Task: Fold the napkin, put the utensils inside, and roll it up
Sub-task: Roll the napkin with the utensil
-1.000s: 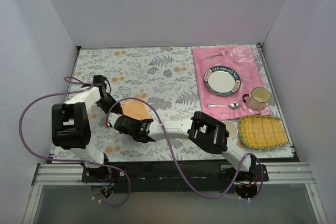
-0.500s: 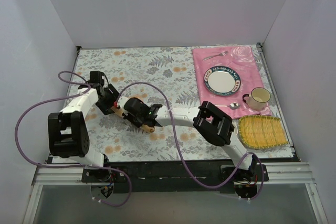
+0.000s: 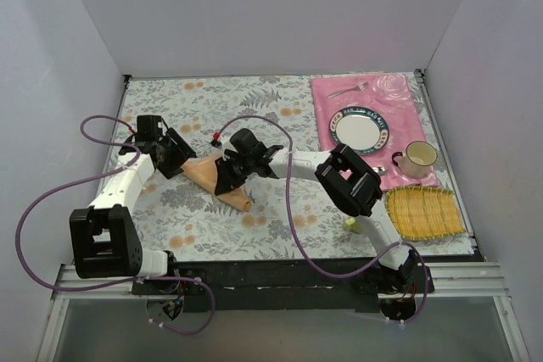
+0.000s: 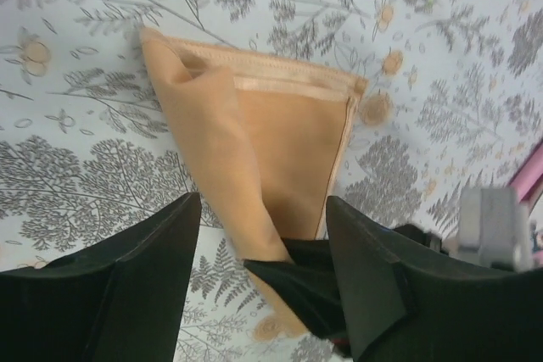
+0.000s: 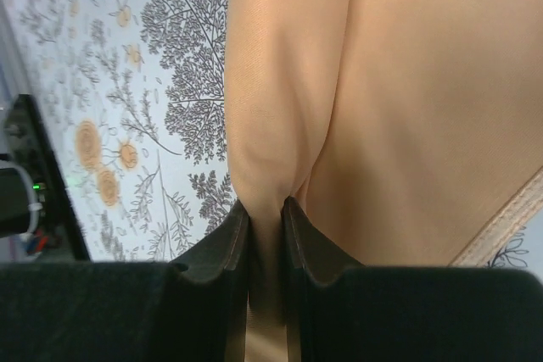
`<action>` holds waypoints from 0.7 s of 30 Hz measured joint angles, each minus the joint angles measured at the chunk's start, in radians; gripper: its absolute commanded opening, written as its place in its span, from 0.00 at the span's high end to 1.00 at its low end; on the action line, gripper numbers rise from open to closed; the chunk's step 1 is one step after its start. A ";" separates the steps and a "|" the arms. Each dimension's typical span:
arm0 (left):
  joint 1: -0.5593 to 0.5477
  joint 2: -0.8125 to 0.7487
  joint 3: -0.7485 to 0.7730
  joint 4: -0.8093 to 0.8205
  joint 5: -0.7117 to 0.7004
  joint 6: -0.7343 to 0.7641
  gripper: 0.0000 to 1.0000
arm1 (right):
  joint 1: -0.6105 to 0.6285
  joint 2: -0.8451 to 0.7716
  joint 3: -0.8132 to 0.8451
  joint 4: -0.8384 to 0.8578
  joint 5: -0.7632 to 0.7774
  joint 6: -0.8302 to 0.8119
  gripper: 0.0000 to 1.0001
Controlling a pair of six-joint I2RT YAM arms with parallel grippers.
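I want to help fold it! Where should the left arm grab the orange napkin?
Probably the left end of the napkin's folded edge, coming down from above: it lies free, while the right gripper pinches the same fold.

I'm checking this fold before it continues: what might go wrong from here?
1. The right gripper pinches only a narrow ridge of the napkin; it may slip free and the fold drop open.
2. The left gripper stands open over it, pinning nothing, so a pull may drag the whole napkin.

Peach-orange napkin (image 3: 206,175); grey leaf-print tablecloth (image 3: 254,99); pink rose-print placemat (image 3: 399,95)
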 measured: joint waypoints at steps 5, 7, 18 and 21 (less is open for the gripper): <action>0.000 0.006 -0.108 0.074 0.173 -0.006 0.57 | -0.075 0.059 -0.041 0.164 -0.226 0.171 0.99; -0.001 0.006 -0.150 0.102 0.230 -0.013 0.62 | -0.098 0.082 -0.055 0.227 -0.298 0.233 0.99; -0.001 0.071 -0.173 0.257 0.317 -0.051 0.72 | -0.134 0.107 -0.109 0.338 -0.447 0.366 0.85; -0.001 0.124 -0.173 0.269 0.304 -0.051 0.73 | -0.135 0.107 -0.111 0.336 -0.452 0.365 0.80</action>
